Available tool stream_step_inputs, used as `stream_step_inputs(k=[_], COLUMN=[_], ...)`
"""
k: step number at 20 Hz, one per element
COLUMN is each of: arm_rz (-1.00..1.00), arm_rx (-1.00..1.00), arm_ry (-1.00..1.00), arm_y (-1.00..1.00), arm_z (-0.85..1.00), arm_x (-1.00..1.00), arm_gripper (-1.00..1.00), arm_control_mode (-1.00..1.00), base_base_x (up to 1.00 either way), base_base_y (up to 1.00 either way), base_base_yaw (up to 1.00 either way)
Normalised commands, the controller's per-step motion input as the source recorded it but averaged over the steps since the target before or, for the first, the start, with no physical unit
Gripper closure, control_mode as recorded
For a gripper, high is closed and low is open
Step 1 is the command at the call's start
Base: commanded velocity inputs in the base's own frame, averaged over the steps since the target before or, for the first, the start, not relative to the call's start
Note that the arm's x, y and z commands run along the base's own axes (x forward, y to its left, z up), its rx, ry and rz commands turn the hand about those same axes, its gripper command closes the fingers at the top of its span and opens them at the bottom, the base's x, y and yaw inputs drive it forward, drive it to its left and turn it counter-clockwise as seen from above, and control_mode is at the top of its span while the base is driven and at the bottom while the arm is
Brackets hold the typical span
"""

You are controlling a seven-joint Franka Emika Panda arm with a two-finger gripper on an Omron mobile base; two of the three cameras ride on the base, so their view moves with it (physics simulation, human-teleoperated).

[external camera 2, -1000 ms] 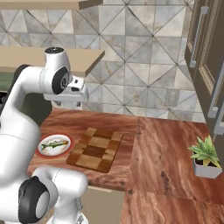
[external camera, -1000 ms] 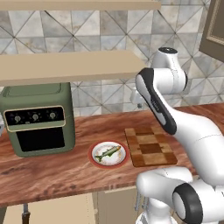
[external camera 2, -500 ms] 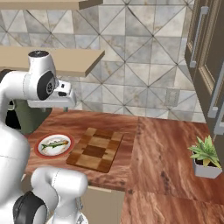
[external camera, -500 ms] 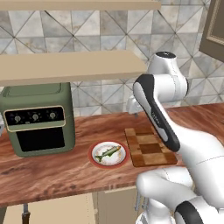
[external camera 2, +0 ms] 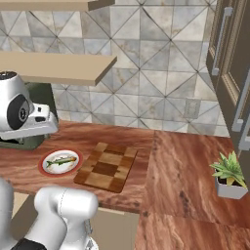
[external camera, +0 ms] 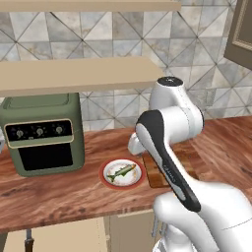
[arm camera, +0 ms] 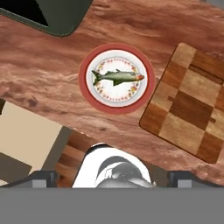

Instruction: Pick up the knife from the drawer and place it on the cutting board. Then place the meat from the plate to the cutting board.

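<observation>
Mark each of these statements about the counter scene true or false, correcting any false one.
1. The meat lies on the plate. True.
2. The knife rests on the cutting board. False: the board is bare.
3. The plate sits between the green oven and the cutting board. True.
4. The potted plant stands on the cutting board. False: it stands apart on the counter, far to the board's right.

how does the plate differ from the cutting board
The plate is round, white with a red rim; the cutting board is rectangular, checkered in light and dark brown wood. The plate carries the fish; the cutting board is bare. Both lie flat, side by side on the wooden countertop.
</observation>
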Motion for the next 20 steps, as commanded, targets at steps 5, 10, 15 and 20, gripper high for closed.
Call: stream_step_inputs(k=[5, 10, 15, 20], arm_rz=[0.1, 0.09, 0.13, 0.07], arm_rx=[-0.1, -0.09, -0.04, 0.01], arm_ry=[0.01, 0.05, 0.03, 0.02], arm_y=[0.54, 0.18, 0.13, 0.3], arm_z=[-0.32, -0.44, -0.47, -0.16], arm_x=[-0.66, -0.6, -0.62, -0.64], arm_gripper=[-1.0, -1.0, -1.0, -1.0], arm_control_mode=[-1.0, -1.0, -1.0, -1.0], base_base_x=[0.0, 0.0, 0.0, 0.0], base_base_y=[0.0, 0.0, 0.0, 0.0], base_base_yaw=[0.0, 0.0, 0.0, 0.0])
